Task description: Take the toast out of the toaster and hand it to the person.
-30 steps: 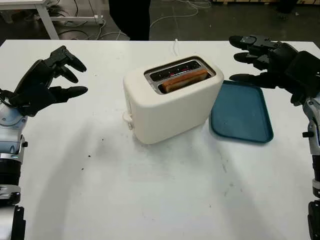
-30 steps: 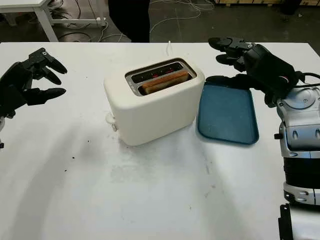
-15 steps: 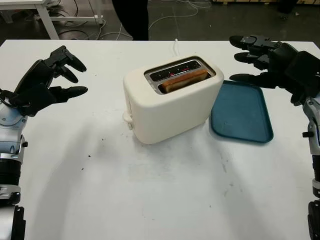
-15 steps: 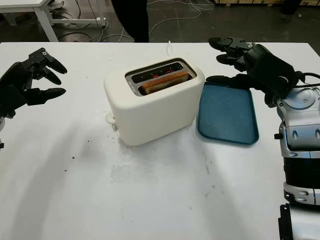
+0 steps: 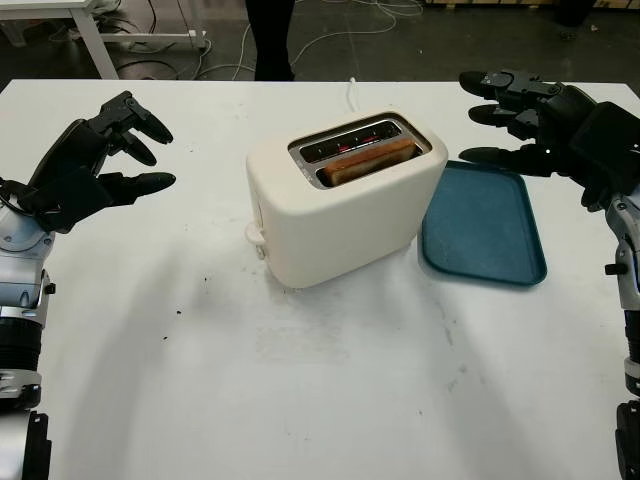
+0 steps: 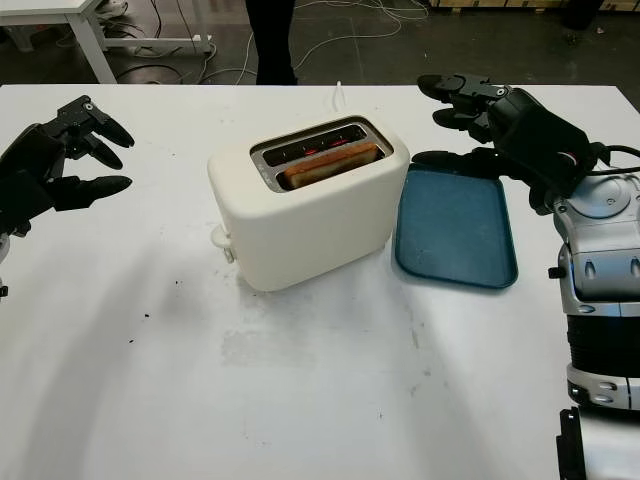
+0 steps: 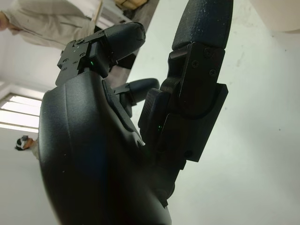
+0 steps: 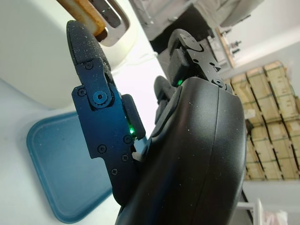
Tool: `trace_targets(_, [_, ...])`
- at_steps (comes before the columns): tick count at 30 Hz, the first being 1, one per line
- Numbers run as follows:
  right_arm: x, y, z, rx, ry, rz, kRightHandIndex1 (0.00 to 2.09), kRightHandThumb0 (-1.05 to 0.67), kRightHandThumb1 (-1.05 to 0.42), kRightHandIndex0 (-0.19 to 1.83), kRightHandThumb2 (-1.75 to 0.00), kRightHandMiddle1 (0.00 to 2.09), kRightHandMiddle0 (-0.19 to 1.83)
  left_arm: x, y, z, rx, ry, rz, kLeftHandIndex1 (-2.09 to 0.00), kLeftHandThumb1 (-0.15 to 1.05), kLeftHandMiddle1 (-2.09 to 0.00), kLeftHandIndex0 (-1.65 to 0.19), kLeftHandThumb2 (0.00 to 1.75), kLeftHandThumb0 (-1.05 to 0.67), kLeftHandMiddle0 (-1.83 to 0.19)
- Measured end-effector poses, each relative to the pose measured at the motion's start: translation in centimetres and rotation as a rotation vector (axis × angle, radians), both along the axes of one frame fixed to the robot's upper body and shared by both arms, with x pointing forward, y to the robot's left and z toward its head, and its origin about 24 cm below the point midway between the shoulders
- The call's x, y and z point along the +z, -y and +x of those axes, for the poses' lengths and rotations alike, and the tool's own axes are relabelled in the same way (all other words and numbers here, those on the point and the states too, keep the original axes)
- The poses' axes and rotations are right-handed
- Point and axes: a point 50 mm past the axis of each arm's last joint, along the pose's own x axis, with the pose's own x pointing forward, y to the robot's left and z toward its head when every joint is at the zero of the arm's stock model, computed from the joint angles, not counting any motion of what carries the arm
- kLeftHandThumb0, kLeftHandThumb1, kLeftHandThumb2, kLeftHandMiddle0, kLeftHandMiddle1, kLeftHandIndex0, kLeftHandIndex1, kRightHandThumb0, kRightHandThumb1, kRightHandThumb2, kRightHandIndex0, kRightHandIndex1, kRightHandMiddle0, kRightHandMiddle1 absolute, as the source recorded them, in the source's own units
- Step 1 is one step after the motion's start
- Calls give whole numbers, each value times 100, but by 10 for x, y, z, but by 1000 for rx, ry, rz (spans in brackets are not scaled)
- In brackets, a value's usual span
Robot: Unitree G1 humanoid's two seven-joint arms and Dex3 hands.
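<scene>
White tabletop (image 5: 330,400) is stretching out in front of us, with a dark floor, loose cables and a person's dark legs (image 5: 270,35) standing at the far edge, presumably waiting to receive the toast. We are looking at a cream, rounded two-slot plastic toaster (image 5: 340,205) sitting near the middle of the table, turned at a slight angle. One browned slice of toast (image 5: 368,160) is standing in the nearer slot, its top edge poking above the rim, which should make it easy to pinch from above. The farther slot is glowing red inside.

A flat teal rectangular plastic tray (image 5: 483,225) is lying just beside the toaster on our right side, touching or nearly touching its wall.

We are holding our left hand (image 5: 95,160) in the air well to the left of the toaster, open and carrying nothing. Our right hand (image 5: 525,115) is hovering above the far end of the tray, also open and empty, its fingers pointing toward the toaster. It is the closer of the two to the toast, so we judge it the likelier one to reach in. Nothing has been grasped yet.
</scene>
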Motion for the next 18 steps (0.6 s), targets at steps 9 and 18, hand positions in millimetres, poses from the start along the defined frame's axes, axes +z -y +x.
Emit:
trace_targets(9, [0, 0, 0, 0, 0, 0, 59, -70, -81, 0, 0, 0, 32, 0, 0, 0, 0, 0, -2, -157, 92, -166, -9, 22, -105, -12])
trace_targets(18, [0, 0, 0, -1, 0, -1, 60, -72, -81, 1, 0, 1, 33, 0, 0, 0, -1, 0, -4, -157, 92, -165, -9, 21, -105, -12])
